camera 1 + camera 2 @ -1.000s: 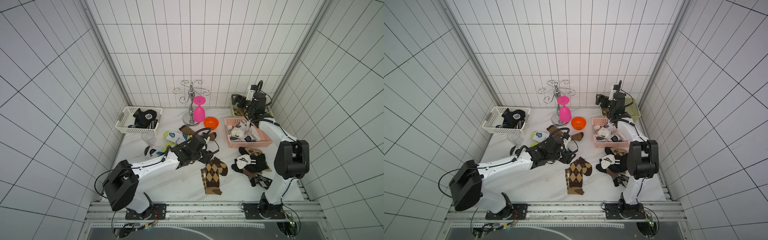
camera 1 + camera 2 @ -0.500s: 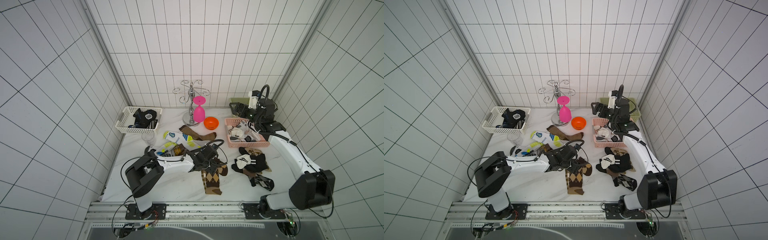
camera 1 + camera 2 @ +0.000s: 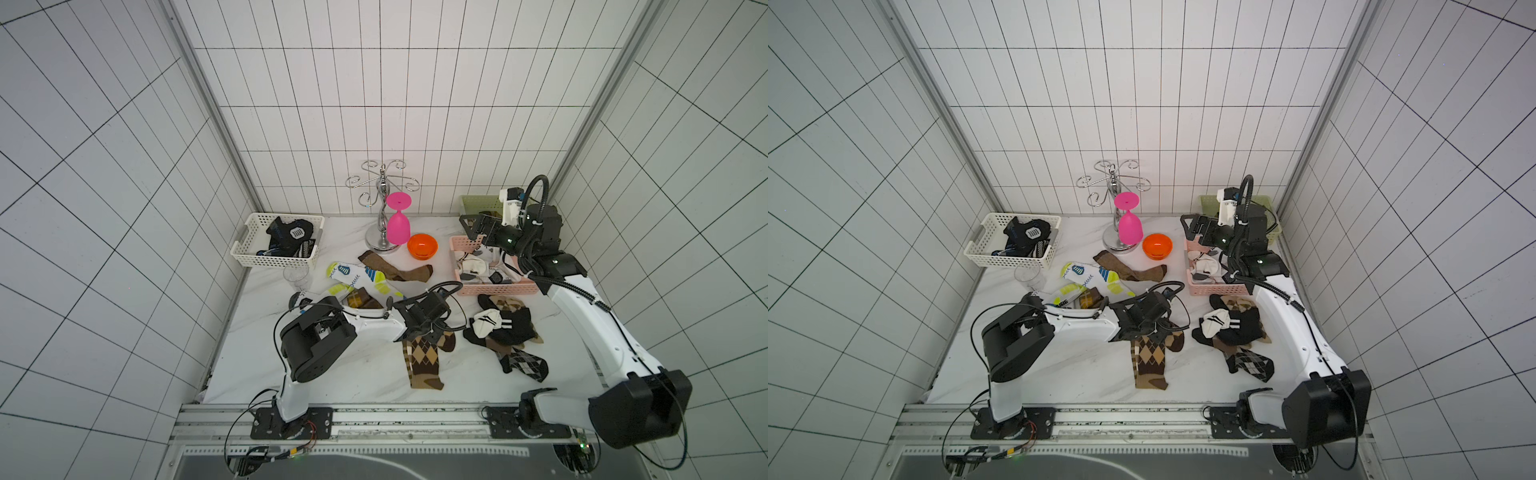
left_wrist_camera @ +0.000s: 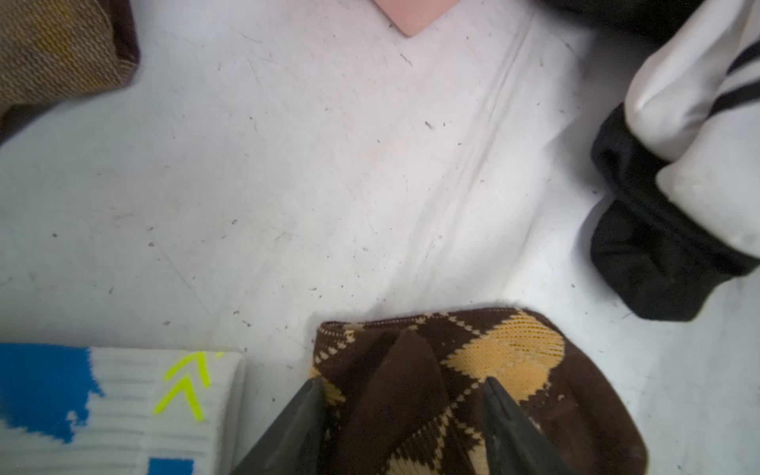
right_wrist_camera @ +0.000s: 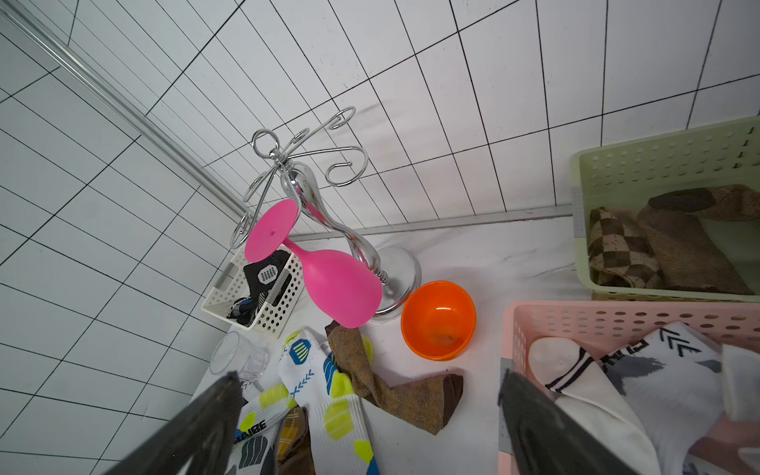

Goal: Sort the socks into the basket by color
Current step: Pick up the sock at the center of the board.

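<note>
A brown argyle sock [image 3: 424,361] [image 3: 1148,359] lies flat on the table's front middle. My left gripper [image 3: 419,332] [image 4: 404,380] is down on its upper end; the jaws are open and straddle a raised fold of the sock [image 4: 514,349]. My right gripper [image 3: 469,222] [image 5: 369,377] hangs open and empty above the back left corner of the pink basket [image 3: 490,287], which holds white socks [image 3: 471,264]. The white basket [image 3: 274,259] holds black socks [image 3: 286,235]. The green basket [image 5: 658,152] holds brown socks [image 5: 678,246]. Loose socks: a mixed pile [image 3: 503,324], white yellow-blue ones [image 3: 353,274], a brown one [image 3: 399,272].
A chrome glass rack [image 3: 382,208] with a pink goblet [image 3: 398,226] stands at the back middle. An orange bowl [image 3: 422,245] sits next to it. A clear cup [image 3: 297,276] stands in front of the white basket. A black argyle sock [image 3: 523,363] lies front right.
My left gripper has moved right and down onto the brown argyle sock, and its jaws have narrowed. The right arm has moved only a little over the back baskets, still open.
</note>
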You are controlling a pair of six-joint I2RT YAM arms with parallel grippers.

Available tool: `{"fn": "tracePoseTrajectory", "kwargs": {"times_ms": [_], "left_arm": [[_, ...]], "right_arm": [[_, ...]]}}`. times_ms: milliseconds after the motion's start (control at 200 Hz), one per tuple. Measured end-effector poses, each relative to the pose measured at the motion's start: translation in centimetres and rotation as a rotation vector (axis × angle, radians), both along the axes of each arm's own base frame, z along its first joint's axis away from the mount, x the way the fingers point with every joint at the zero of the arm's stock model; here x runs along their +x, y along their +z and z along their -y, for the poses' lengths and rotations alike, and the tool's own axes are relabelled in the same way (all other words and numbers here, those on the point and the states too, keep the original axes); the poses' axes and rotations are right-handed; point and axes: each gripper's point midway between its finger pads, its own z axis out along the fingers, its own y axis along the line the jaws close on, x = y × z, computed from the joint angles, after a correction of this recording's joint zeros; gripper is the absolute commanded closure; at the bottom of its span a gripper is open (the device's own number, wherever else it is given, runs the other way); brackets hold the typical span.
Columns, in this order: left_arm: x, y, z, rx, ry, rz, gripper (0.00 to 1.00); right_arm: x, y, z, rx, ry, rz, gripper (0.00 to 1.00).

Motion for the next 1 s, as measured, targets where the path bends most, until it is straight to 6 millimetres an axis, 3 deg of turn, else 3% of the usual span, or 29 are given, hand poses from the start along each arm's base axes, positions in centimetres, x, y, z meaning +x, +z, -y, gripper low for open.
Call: {"fn": "tracePoseTrajectory", "kwargs": {"times_ms": [250, 430, 495, 620, 845, 999], "left_arm": [[0.4, -0.1, -0.2, 0.006, 0.018, 0.016, 0.84], [0.5, 0.4, -0.3, 0.003, 0.028, 0.033, 1.0], [0.4, 1.0, -0.6, -0.002, 0.031, 0.044, 1.0], [0.5, 4.0, -0.9, -0.041, 0.035, 0.085, 1.0], [0.5, 12.0, -1.2, -0.185, 0.04, 0.186, 1.0], [0.1, 15.5, -1.9, -0.243, 0.039, 0.227, 1.0]], "right_arm": [[-0.2, 0.1, 0.0, 0.0, 0.002, 0.0, 0.01], [-0.5, 0.4, 0.0, 0.002, 0.005, 0.006, 0.02], [-0.5, 0.4, 0.0, 0.002, 0.006, 0.006, 0.02], [-0.6, 0.5, 0.0, 0.003, 0.008, 0.006, 0.02], [-1.2, 0.4, 0.1, -0.001, 0.011, 0.007, 0.02], [-2.0, 0.2, -0.2, -0.005, 0.042, 0.008, 0.04]]}}
